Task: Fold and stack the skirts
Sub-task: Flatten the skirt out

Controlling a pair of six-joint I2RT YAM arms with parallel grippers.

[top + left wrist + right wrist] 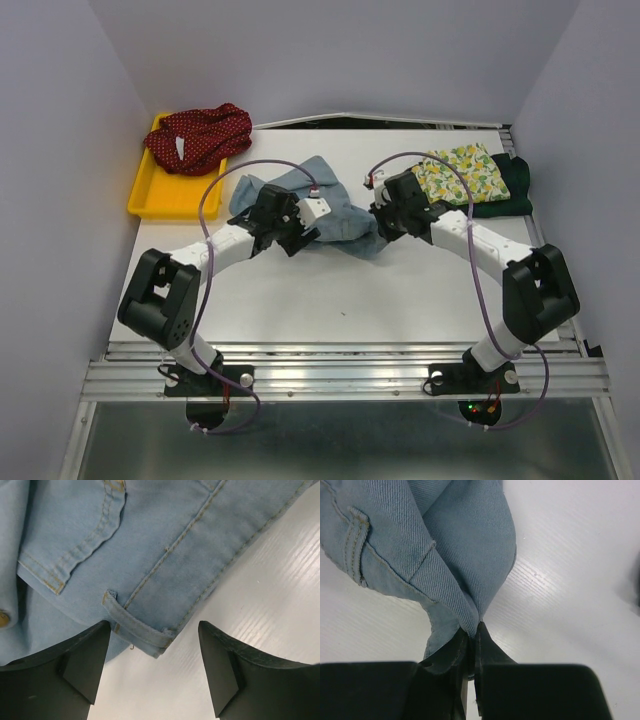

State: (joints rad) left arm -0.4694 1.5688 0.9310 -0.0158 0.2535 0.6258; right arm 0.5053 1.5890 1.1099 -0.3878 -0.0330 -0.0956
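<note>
The light-blue denim skirt lies crumpled mid-table between both arms. My left gripper is open just before the skirt's waistband corner with its belt loop; nothing is between the fingers. My right gripper is shut on a pinched fold of the denim skirt at the skirt's right edge. The lemon-print skirt lies folded on the dark green skirt at the back right. The red white-dotted skirt is bunched in the yellow tray.
The yellow plastic tray stands at the back left. White table surface stretches in front of the skirt. Grey walls close in on both sides. Cables loop over both arms.
</note>
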